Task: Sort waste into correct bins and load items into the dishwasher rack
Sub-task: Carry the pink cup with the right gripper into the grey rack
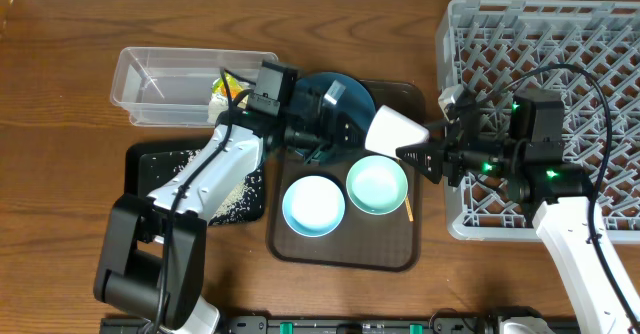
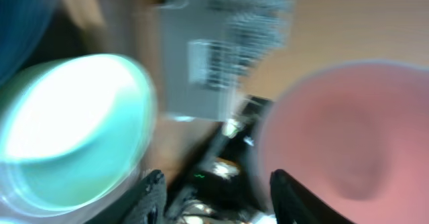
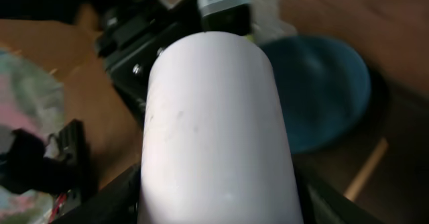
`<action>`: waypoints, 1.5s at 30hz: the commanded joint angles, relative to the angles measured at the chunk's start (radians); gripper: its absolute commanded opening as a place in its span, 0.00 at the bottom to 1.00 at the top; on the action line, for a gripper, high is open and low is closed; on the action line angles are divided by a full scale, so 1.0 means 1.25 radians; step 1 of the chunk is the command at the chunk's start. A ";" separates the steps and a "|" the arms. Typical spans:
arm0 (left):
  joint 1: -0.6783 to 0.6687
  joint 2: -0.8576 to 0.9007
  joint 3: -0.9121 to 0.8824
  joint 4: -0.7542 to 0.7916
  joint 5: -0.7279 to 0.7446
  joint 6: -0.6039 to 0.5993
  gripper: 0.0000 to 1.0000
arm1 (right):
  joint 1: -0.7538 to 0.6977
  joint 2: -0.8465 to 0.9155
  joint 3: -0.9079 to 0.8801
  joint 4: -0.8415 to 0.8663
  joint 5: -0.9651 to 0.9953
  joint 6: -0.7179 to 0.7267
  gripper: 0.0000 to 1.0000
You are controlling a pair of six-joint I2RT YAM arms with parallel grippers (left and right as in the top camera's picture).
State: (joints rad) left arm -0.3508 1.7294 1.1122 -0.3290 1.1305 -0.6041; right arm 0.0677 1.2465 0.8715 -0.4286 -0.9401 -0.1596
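Note:
My right gripper (image 1: pixel 418 154) is shut on the small pink cup (image 1: pixel 393 130), held on its side above the brown tray; the cup fills the right wrist view (image 3: pixel 214 130) between the fingers. My left gripper (image 1: pixel 330 126) is open and empty over the dark blue bowl (image 1: pixel 335 99), facing the cup (image 2: pixel 348 137). The mint-green bowl (image 1: pixel 377 184) and the white blue-rimmed bowl (image 1: pixel 313 204) sit on the brown tray. A thin wooden stick (image 1: pixel 409 209) lies by the mint bowl. The snack wrapper (image 1: pixel 230 82) and tissue (image 1: pixel 217 102) lie in the clear tub (image 1: pixel 150 74). Rice (image 1: pixel 235 199) lies on the black tray (image 1: pixel 150 164).
The grey dishwasher rack (image 1: pixel 590 44) stands at the right, under my right arm. The brown serving tray (image 1: pixel 340 254) lies in the middle between the black tray and the rack. The left wrist view is blurred.

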 commanded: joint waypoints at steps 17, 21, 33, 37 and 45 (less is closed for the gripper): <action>-0.001 -0.335 0.007 -0.404 -0.826 0.237 0.55 | -0.073 -0.031 0.308 -0.442 0.545 0.161 0.20; -0.001 -0.339 0.007 -0.407 -0.830 0.237 0.56 | -0.170 -0.014 0.352 -0.512 0.579 0.175 0.19; -0.001 -0.338 0.007 -0.407 -0.830 0.237 0.56 | -0.436 0.157 0.518 -0.663 0.715 0.175 0.10; -0.001 -0.338 0.007 -0.408 -0.830 0.237 0.56 | -0.486 0.213 0.522 -0.653 0.735 0.175 0.06; -0.001 -0.338 0.006 -0.418 -0.830 0.237 0.56 | -0.579 0.274 0.522 -0.608 0.777 0.221 0.01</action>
State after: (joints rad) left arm -0.3508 1.3125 1.1103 -0.8452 0.1043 -0.3164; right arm -0.6170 1.5856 1.5036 -1.2060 -0.0017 0.0742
